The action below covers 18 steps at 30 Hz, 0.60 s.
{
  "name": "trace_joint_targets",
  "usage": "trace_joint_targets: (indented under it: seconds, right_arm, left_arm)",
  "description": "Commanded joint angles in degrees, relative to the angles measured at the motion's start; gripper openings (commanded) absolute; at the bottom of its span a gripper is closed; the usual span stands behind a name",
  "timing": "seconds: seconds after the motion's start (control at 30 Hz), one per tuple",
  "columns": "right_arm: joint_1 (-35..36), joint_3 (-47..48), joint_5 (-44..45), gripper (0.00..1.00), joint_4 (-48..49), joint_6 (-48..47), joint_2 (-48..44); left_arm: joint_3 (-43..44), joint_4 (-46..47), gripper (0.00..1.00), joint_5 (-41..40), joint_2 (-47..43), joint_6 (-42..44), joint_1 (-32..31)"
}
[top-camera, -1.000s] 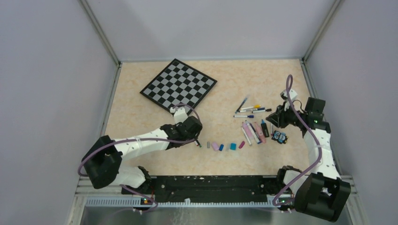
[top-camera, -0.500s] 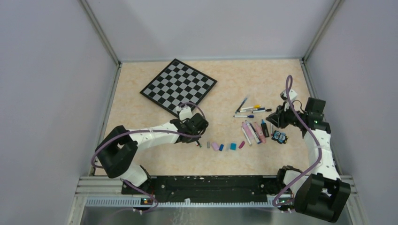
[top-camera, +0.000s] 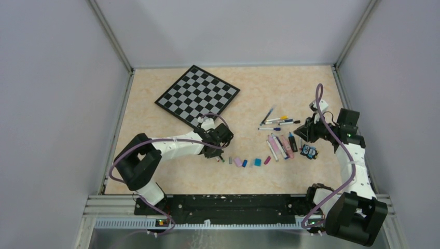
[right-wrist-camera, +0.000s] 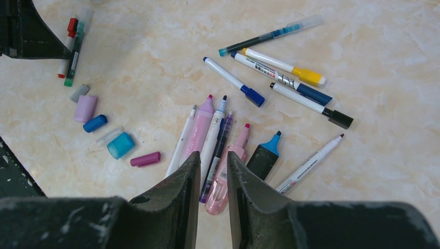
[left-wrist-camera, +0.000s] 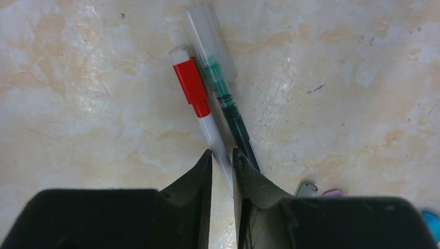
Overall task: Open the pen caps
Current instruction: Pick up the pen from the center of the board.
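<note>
In the left wrist view my left gripper [left-wrist-camera: 222, 155] is shut on the white barrel of a pen [left-wrist-camera: 215, 140] with a red cap [left-wrist-camera: 191, 85]. That pen lies on the table beside a teal pen [left-wrist-camera: 228, 106] under a clear cap [left-wrist-camera: 210, 41]. Loose caps lie in a row: grey [right-wrist-camera: 79, 93], lilac [right-wrist-camera: 85, 108], blue [right-wrist-camera: 95, 123], teal [right-wrist-camera: 120, 145], magenta [right-wrist-camera: 145, 158]. My right gripper [right-wrist-camera: 214, 158] hovers over several uncapped pens [right-wrist-camera: 207, 135], jaws slightly apart and empty. Behind them lie capped pens with yellow [right-wrist-camera: 308, 77], blue [right-wrist-camera: 253, 96] and black [right-wrist-camera: 340, 119] caps.
A checkered board [top-camera: 197, 94] lies at the back left of the table. A small black-and-blue owl-like figure [top-camera: 310, 151] stands right of the uncapped pens, close under my right arm. Grey walls enclose the table on three sides.
My left arm moved down and its jaws narrowed onto the red-capped pen. The right arm has not moved.
</note>
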Motion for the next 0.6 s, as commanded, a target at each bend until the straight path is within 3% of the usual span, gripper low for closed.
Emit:
trace_joint_targets:
  seconds: [0.0, 0.57]
  right_arm:
    - [-0.6, -0.1, -1.3, 0.24, 1.2, -1.5, -0.9]
    - [-0.6, -0.1, -1.3, 0.24, 1.2, -1.6, -0.8]
  left_arm:
    - [2.9, -2.7, 0.24, 0.5, 1.5, 0.5, 0.4]
    - [-2.5, -2.0, 0.29, 2.3, 0.6, -2.5, 2.6]
